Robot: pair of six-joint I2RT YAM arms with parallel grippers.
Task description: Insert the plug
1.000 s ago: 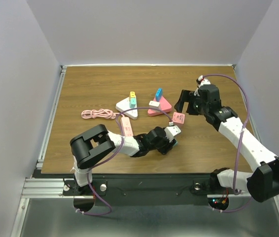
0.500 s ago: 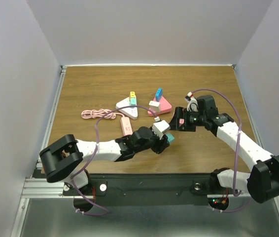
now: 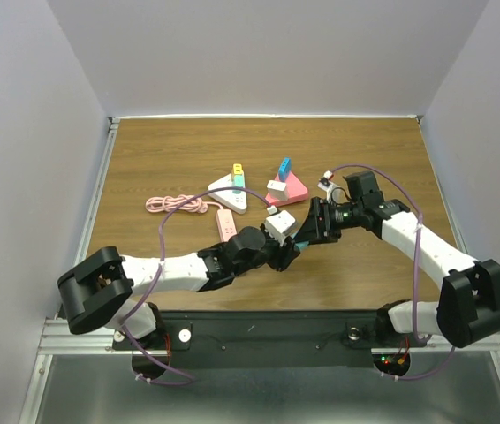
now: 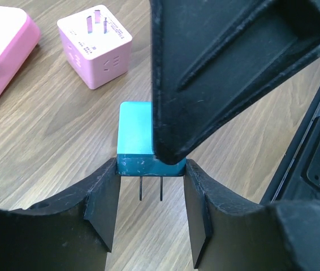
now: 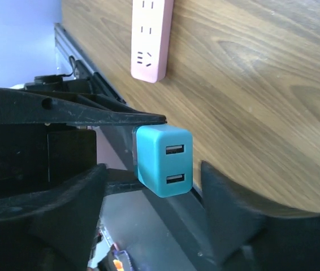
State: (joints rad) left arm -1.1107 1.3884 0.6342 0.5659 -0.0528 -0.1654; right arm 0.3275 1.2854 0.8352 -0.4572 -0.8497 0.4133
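teal plug [image 4: 135,133] pinched in left pincer [image 4: 151,176]; right pincer [image 5: 154,183] spread, straddling plug's usb end.

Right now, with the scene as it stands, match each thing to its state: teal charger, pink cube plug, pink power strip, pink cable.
Things
1. teal charger
2. pink cube plug
3. pink power strip
4. pink cable

States
a. bundled up in loops
b. clamped in the left gripper
c. resting on the table, prongs up
d. lying flat, sockets facing up

Pairs: 1-b, 2-c, 3-d, 4-a
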